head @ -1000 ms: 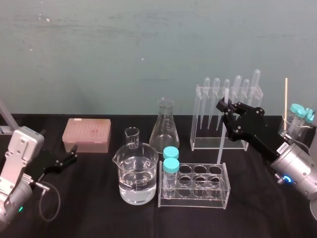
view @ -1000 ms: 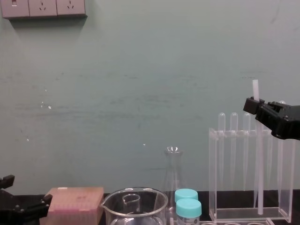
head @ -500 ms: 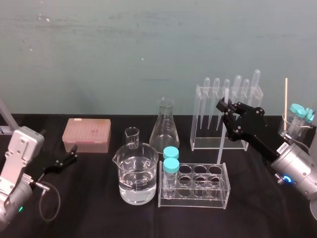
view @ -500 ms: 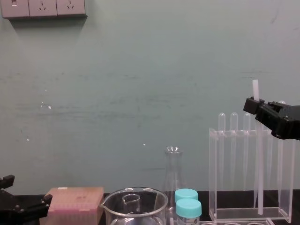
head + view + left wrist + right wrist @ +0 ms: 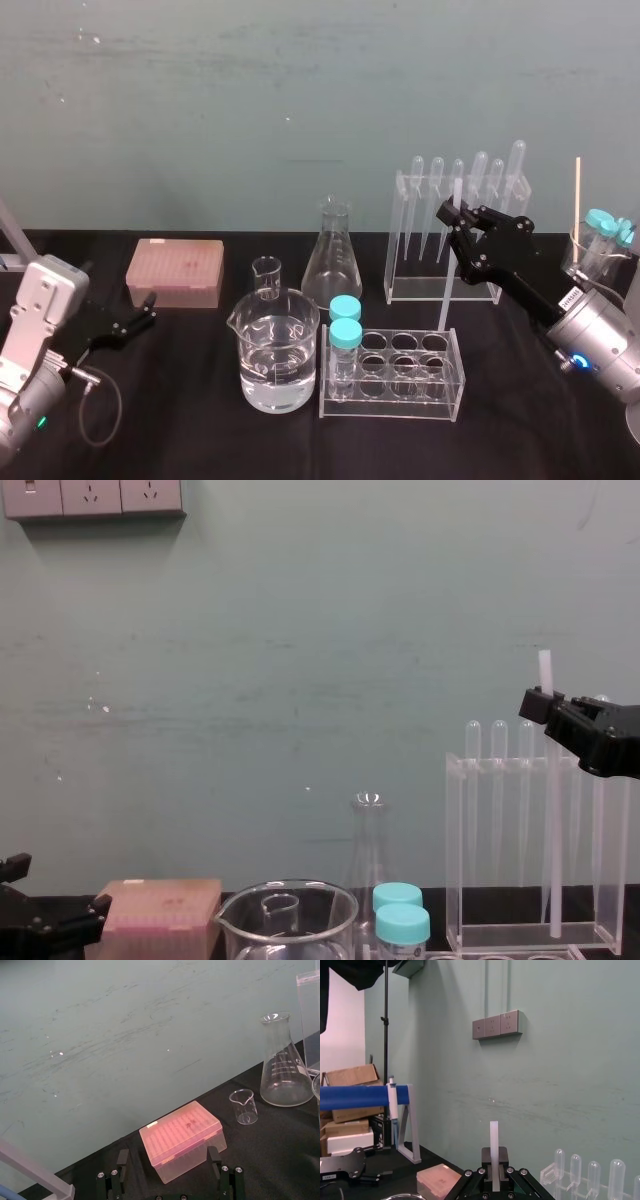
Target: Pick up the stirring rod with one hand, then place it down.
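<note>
Right gripper [image 5: 456, 214] pinching the stirring rod [image 5: 443, 298] near its top, rod upright, lower end by the tube rack [image 5: 400, 402]'s far edge, pipette stand [image 5: 408, 182] just behind, left gripper [image 5: 145, 318] spread, low at left.

Table [image 5: 200, 430] plain black; wall [image 5: 300, 90] dull teal-green, marked with dark scuff streaks; stirring rod [image 5: 446, 285] translucent white; right gripper [image 5: 458, 215] matt black; left gripper [image 5: 148, 310] matt black likewise; tip box [image 5: 175, 272], at nine o'clock of the beaker [image 5: 273, 350], pale pink with a darker blotch on its lid; beaker, flask [image 5: 335, 262], pipette rack [image 5: 395, 240] and tube rack [image 5: 400, 405] all colourless and clear; two vial caps [image 5: 345, 308] turquoise; thin stick [image 5: 577, 205], at three o'clock of the pipette rack, light tan; wall sockets [image 5: 92, 497] grey.
</note>
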